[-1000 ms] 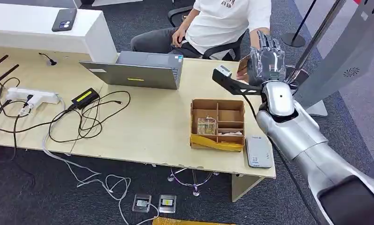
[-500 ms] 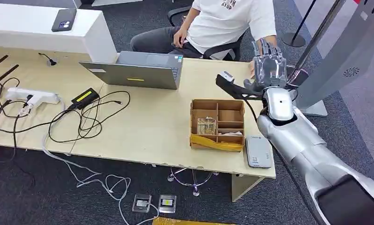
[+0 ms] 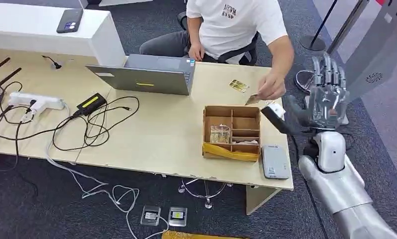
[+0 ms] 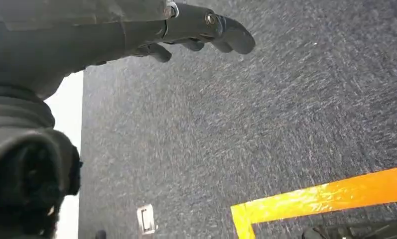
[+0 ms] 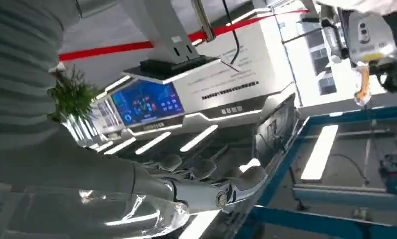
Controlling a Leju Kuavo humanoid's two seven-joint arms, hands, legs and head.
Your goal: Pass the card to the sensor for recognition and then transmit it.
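The card [image 3: 252, 99] is pinched in a person's hand [image 3: 271, 88] just above the far edge of the cardboard tray [image 3: 231, 150], its long axis slanted down toward the tray. The sensor [image 3: 274, 161] lies beside the tray. The right hand [image 3: 327, 94] is raised beside the table, fingers spread, empty. The left hand [image 4: 136, 35] is empty, fingers extended over carpet.

Person's hand [image 3: 271, 89] holds the card [image 3: 252, 99] above the box [image 3: 231, 130].

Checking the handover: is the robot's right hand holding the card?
No, the right hand is raised with nothing in its fingers; the person's hand holds the card.
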